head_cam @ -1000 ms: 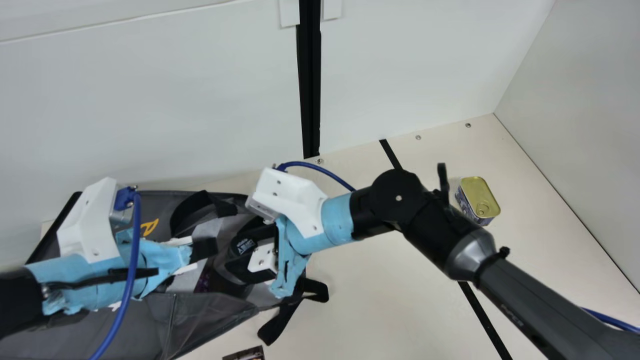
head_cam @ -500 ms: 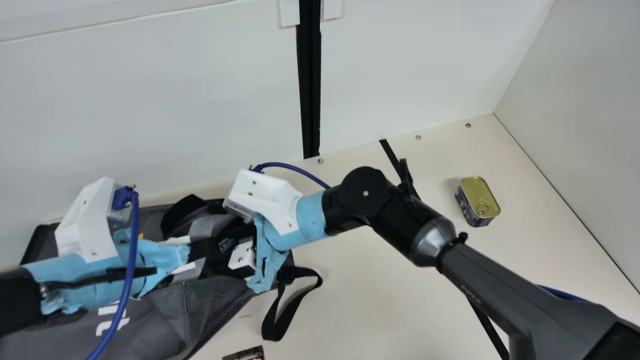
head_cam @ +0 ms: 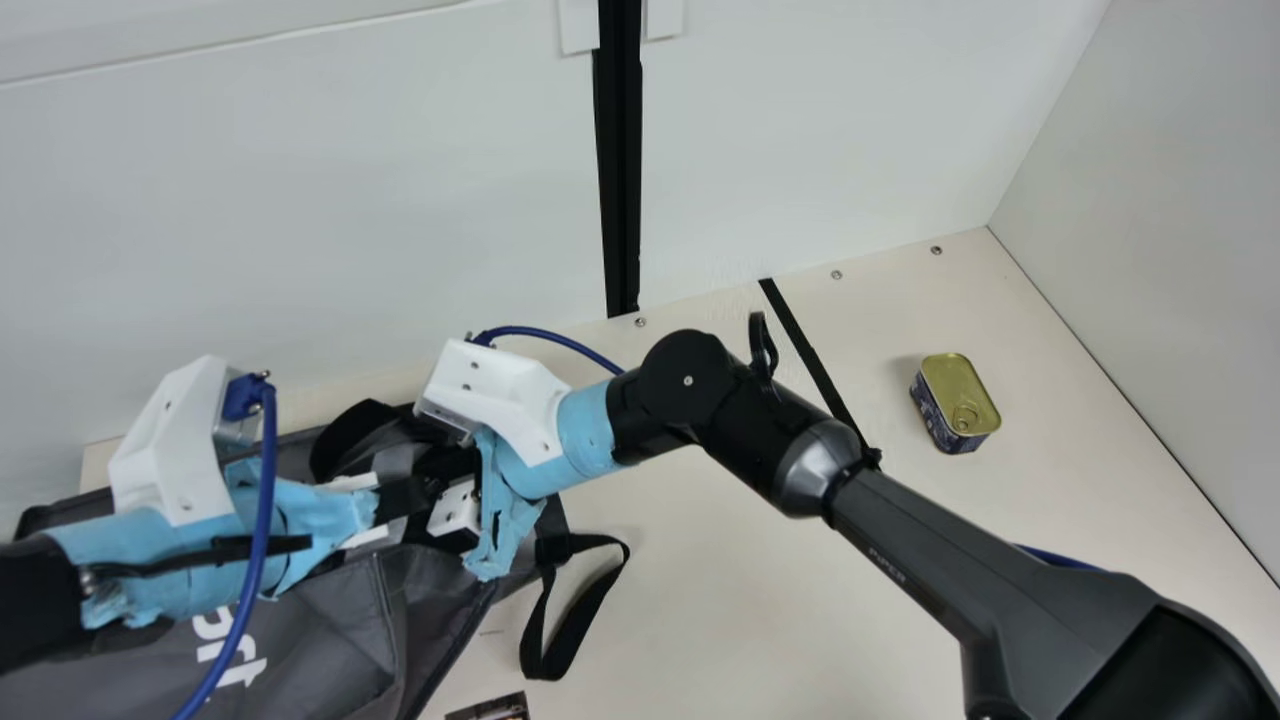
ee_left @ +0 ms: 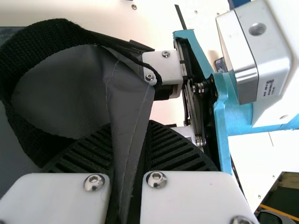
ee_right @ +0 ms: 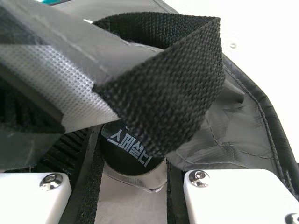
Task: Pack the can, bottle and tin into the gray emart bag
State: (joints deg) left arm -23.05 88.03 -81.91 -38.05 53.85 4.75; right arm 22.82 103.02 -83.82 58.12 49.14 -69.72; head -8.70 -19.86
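Gray bag [head_cam: 330, 620], one: on the table [head_cam: 720, 580], a black strap [head_cam: 577, 612] looped out onto it; left gripper [head_cam: 398, 500]: fingers closed on a fold of the bag; right gripper [head_cam: 455, 508]: at the bag's mouth, fingers closed around a black-topped container [ee_right: 128, 161], partly behind a strap; tin [head_cam: 960, 395], one: upright on the table, well apart from the bag

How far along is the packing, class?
Done: the left gripper grips the gray bag's edge; anything already packed, I can't tell. In hand: a black-capped item, between the right gripper's fingers at the bag. Remaining: likely releasing it, then the tin, on the table.
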